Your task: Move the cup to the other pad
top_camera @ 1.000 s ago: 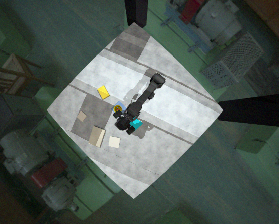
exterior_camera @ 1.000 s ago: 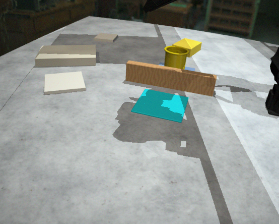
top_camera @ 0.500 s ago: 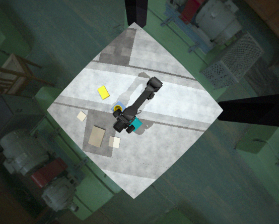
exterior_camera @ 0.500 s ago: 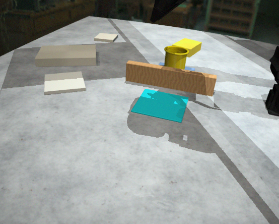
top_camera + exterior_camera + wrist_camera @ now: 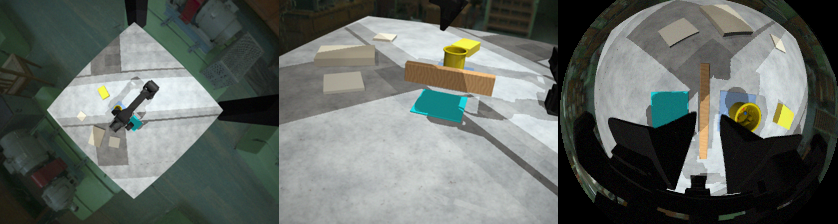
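Jaws [image 5: 443, 26] apart, 0 held, up over the wood barrier [image 5: 450, 78] [image 5: 704, 110]; yellow cup [image 5: 119, 107] [image 5: 454, 59] [image 5: 746, 116] upright on blue pad [image 5: 119, 103] [image 5: 468, 68] [image 5: 730, 98], prob. awaiting transfer to teal pad [image 5: 136, 123] [image 5: 440, 104] [image 5: 669, 107].

From the exterior view, a wooden wall [image 5: 450, 77] [image 5: 704, 110] hides the foot of my cup [image 5: 454, 59] [image 5: 747, 116] (most of its blue pad [image 5: 469, 68] [image 5: 730, 100] too). At twelve o'clock, the top edge cuts off my end effector [image 5: 443, 28]. The marbles [image 5: 746, 114] look too small to count.
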`<action>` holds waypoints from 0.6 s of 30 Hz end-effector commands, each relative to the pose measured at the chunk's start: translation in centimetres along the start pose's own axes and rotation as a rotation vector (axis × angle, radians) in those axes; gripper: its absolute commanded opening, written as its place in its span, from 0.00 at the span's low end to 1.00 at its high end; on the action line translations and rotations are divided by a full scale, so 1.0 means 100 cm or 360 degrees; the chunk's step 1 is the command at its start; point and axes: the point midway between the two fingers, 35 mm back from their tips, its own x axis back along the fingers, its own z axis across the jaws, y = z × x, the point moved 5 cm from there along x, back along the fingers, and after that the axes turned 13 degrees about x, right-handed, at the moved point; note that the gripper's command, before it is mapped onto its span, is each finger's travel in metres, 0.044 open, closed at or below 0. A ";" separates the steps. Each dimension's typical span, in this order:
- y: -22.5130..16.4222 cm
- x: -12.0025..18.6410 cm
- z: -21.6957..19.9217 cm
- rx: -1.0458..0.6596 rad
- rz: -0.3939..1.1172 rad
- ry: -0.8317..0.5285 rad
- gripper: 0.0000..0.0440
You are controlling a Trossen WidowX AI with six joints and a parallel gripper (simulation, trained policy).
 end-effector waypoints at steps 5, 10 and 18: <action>-0.006 -0.009 -0.011 0.0049 0.0147 -0.0002 0.28; -0.010 -0.019 -0.020 0.0079 0.0242 0.0004 0.28; -0.018 -0.038 -0.032 0.0120 0.0346 0.0014 0.30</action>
